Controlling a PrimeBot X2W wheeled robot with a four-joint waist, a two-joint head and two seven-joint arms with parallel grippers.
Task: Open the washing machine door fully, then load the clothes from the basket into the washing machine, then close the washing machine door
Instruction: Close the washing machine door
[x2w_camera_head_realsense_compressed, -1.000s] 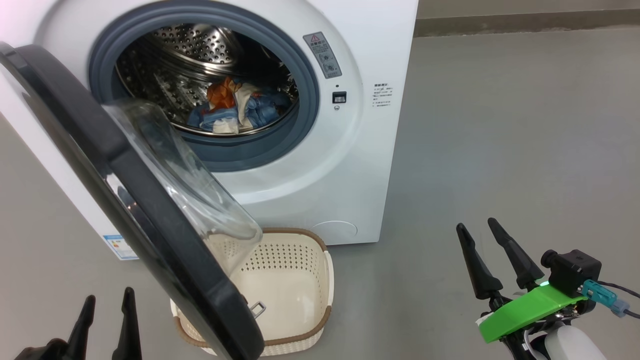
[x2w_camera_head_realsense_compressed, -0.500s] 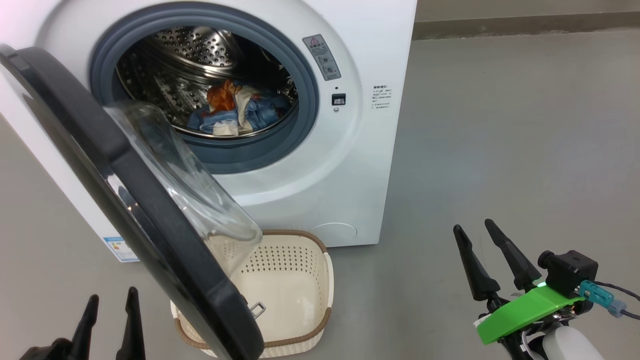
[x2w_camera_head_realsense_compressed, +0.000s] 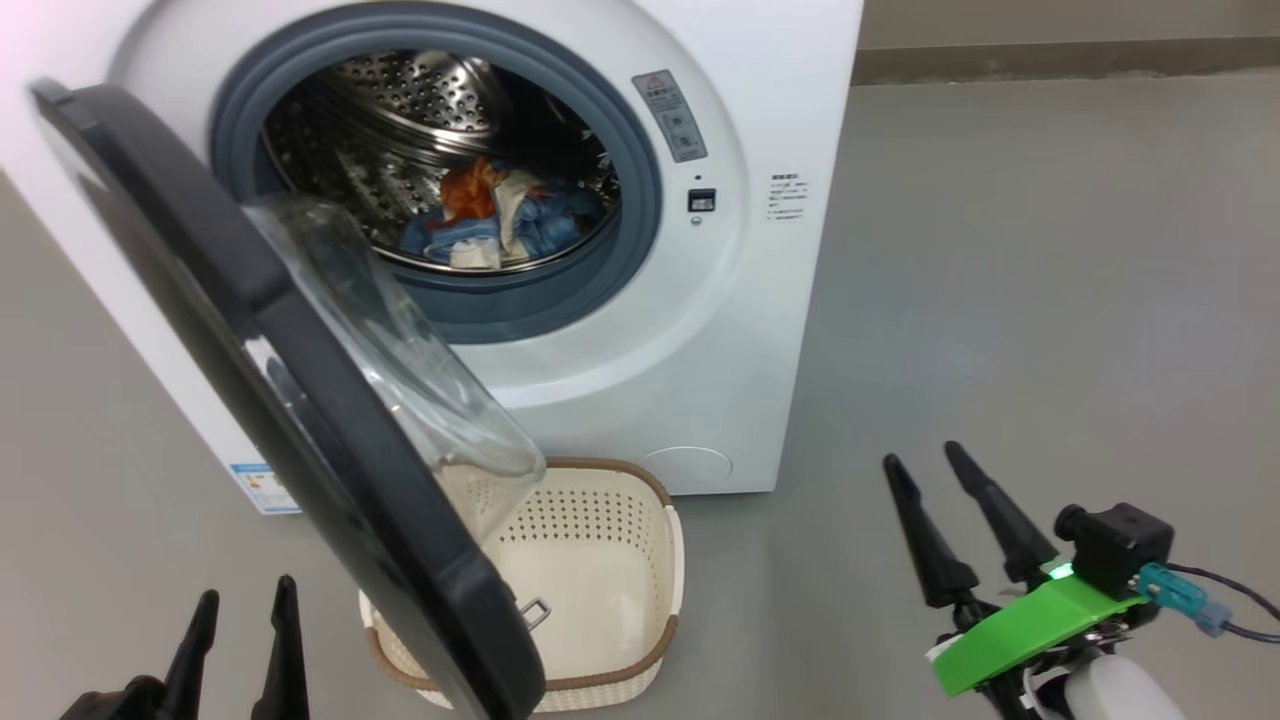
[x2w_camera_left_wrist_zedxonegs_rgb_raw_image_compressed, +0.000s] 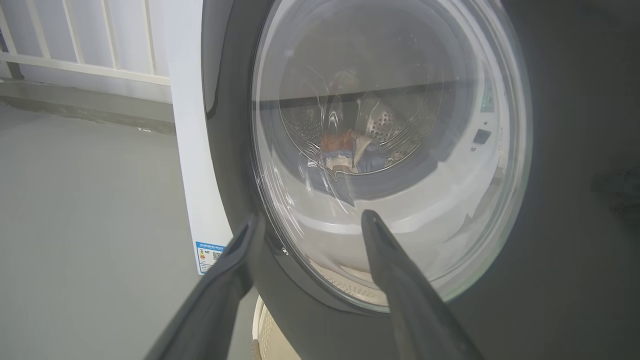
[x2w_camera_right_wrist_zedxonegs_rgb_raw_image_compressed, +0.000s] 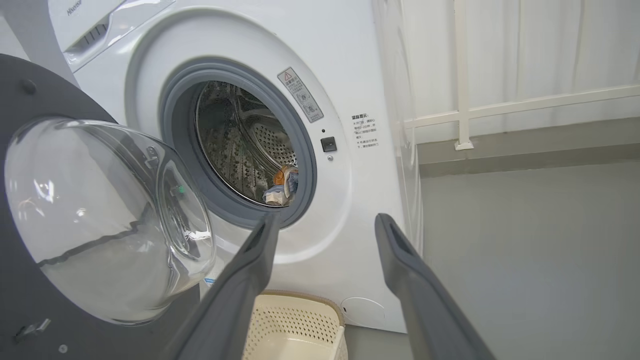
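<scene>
Blue-and-orange clothes (x2w_camera_head_realsense_compressed: 495, 215) sitting in the washing machine (x2w_camera_head_realsense_compressed: 640, 330) up top, washing machine door (x2w_camera_head_realsense_compressed: 250, 330) hanging open at left over the basket (x2w_camera_head_realsense_compressed: 672, 560), left gripper (x2w_camera_head_realsense_compressed: 249, 590) and right gripper (x2w_camera_head_realsense_compressed: 920, 455) both spread, empty.

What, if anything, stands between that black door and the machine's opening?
Nothing visible. The clothes lie deep in the drum, behind the grey gasket. The basket sits on the floor, seemingly lower than the washing machine door, so its swing looks free.
</scene>
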